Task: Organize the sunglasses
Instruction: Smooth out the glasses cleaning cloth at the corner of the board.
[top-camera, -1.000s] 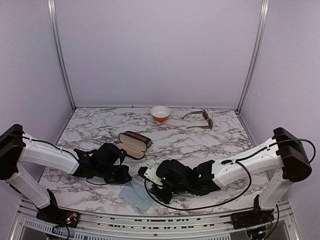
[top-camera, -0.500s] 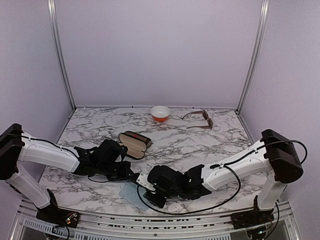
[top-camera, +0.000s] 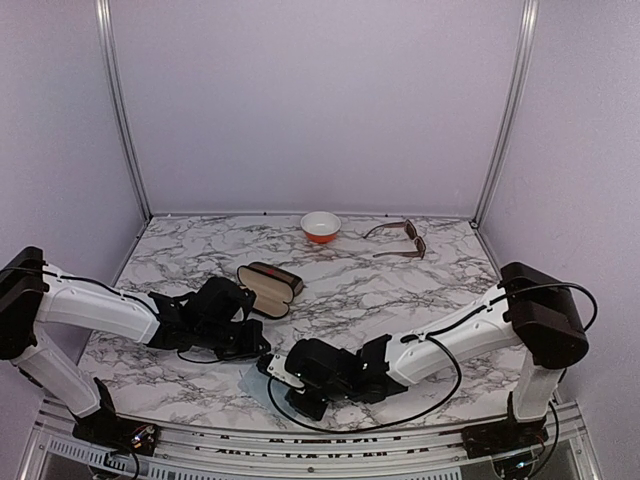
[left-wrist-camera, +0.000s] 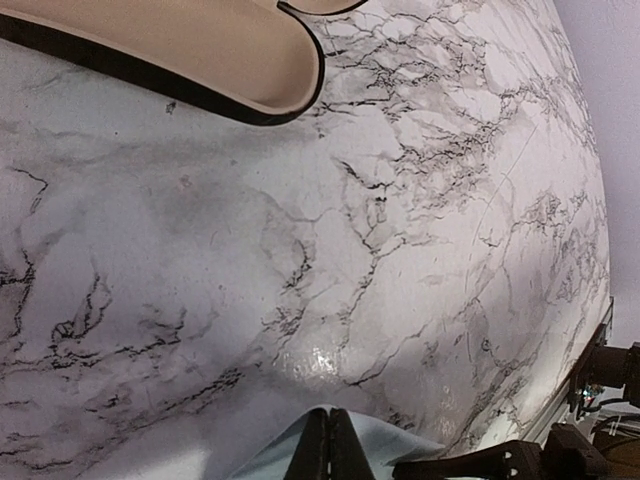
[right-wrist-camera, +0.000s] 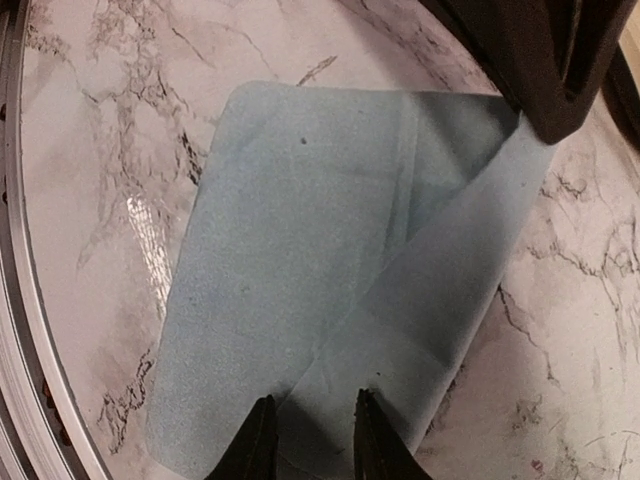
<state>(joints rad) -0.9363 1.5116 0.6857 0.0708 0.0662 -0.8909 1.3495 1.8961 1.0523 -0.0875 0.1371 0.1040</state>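
Note:
A brown pair of sunglasses (top-camera: 400, 241) lies folded open at the back right of the marble table, far from both arms. A light blue cloth (right-wrist-camera: 300, 250) lies at the near front, with one side folded over itself. My left gripper (left-wrist-camera: 330, 442) is shut on the cloth's (left-wrist-camera: 440, 440) raised corner; in the right wrist view it shows as a black block (right-wrist-camera: 540, 60) at that corner. My right gripper (right-wrist-camera: 310, 425) is open, and its two fingertips rest on the cloth's near part. From above, both grippers (top-camera: 262, 350) (top-camera: 272, 370) meet over the cloth (top-camera: 252, 383).
An open glasses case (top-camera: 268, 288) with a tan lining lies left of centre, just beyond the left gripper, and its rim (left-wrist-camera: 200, 60) fills the top of the left wrist view. An orange-and-white bowl (top-camera: 320, 226) stands at the back. The table's front rail (right-wrist-camera: 20, 330) runs beside the cloth.
My right arm has swung left along the front of the table until its gripper is over the cloth. The left gripper has edged right, still shut at the cloth's corner.

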